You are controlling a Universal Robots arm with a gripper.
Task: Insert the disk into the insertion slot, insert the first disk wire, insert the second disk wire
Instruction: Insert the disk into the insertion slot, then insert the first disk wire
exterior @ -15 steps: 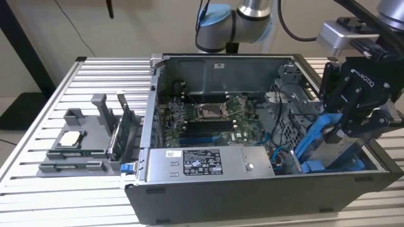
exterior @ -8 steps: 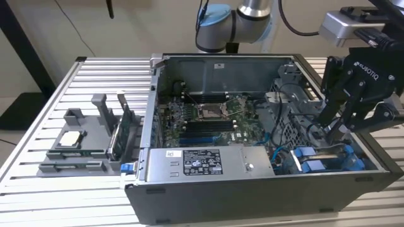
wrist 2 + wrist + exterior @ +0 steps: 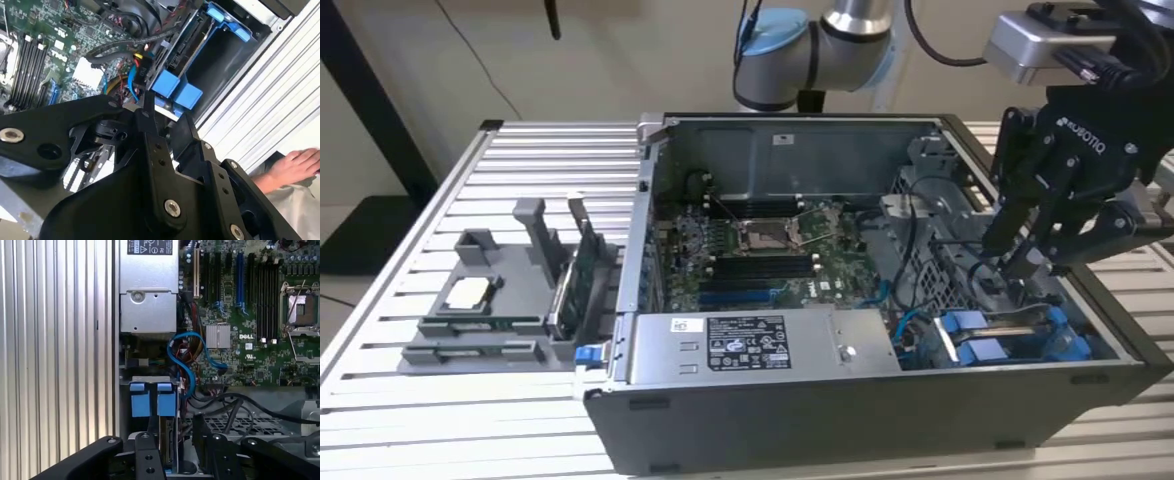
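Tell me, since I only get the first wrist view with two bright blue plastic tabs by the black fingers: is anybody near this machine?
Observer: Yes. In the second wrist view a person's hand lies past the edge of the ribbed metal table.
Operator: Is anything on that table besides the computer?
Observer: A grey plastic holder carrying loose parts sits to the exterior view's left of the open grey metal computer case.
Operator: Where does the arm come from?
Observer: Behind the case; its silver and pale blue joint rises above the rear wall in the exterior view.
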